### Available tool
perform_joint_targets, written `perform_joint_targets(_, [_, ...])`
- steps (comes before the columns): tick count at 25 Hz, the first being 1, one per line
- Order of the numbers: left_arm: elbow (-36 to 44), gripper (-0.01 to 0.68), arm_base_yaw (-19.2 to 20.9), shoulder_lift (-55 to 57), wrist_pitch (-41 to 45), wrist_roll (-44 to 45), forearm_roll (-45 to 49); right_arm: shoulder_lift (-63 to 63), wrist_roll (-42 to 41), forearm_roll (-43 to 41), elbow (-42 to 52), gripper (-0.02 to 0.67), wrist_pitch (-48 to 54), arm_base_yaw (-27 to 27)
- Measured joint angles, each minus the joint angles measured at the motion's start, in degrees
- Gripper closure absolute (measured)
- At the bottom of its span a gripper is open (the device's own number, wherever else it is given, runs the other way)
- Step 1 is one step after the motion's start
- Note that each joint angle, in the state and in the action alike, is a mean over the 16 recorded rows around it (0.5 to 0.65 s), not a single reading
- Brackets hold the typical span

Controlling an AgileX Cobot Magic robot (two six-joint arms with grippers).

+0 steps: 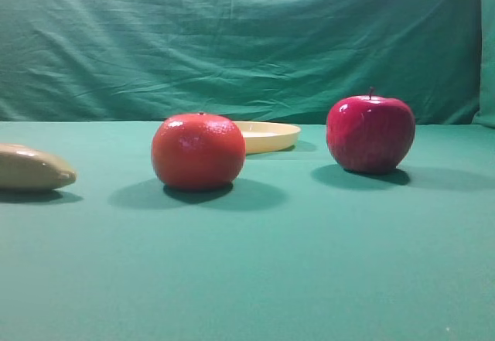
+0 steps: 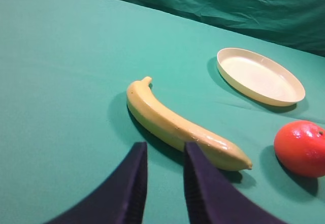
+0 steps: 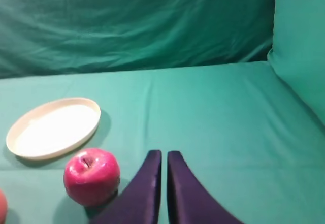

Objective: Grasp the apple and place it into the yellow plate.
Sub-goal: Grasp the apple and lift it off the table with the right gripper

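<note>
The apple (image 1: 370, 134) is glossy deep red with a short stem and stands upright on the green table at the right. The yellow plate (image 1: 269, 136) lies further back, between the apple and an orange fruit, and holds nothing. In the right wrist view the apple (image 3: 91, 176) sits just left of my right gripper (image 3: 163, 155), which is shut and empty, and the plate (image 3: 53, 127) lies beyond the apple to the left. My left gripper (image 2: 165, 150) hovers over the table with its fingers a little apart and nothing between them. The plate (image 2: 260, 76) is far to its right.
An orange-red round fruit (image 1: 199, 150) stands in front of the plate's left side. A pale banana (image 2: 177, 125) lies just beyond the left gripper and shows at the left edge as the banana (image 1: 31, 168). Green cloth hangs behind and at the right.
</note>
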Motion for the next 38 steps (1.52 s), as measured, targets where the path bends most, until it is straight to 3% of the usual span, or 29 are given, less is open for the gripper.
perform_joint_targets(8, [0.00, 0.516, 0.00, 0.00, 0.00, 0.00, 0.00, 16.03, -6.75, 4.30, -11.20, 0.649, 5.52, 1.04])
perform_joint_targets(15, [0.00, 0.516, 0.00, 0.00, 0.00, 0.00, 0.00, 23.86, -15.56, 8.31, -15.35, 0.611, 3.64, 5.74])
perform_joint_targets(21, [0.00, 0.516, 0.00, 0.00, 0.00, 0.00, 0.00, 29.45, -21.71, 9.42, -17.74, 0.415, 3.20, 10.94])
perform_joint_targets(30, [0.00, 0.516, 0.00, 0.00, 0.00, 0.00, 0.00, 38.79, -22.27, 9.44, -21.46, 0.074, 2.42, 14.52])
perform_joint_targets(33, [0.00, 0.516, 0.00, 0.00, 0.00, 0.00, 0.00, 42.32, -21.64, 9.46, -23.23, 0.015, 2.30, 14.67])
perform_joint_targets(38, [0.00, 0.516, 0.00, 0.00, 0.00, 0.00, 0.00, 48.33, -20.36, 9.48, -26.26, 0.003, 2.08, 14.70])
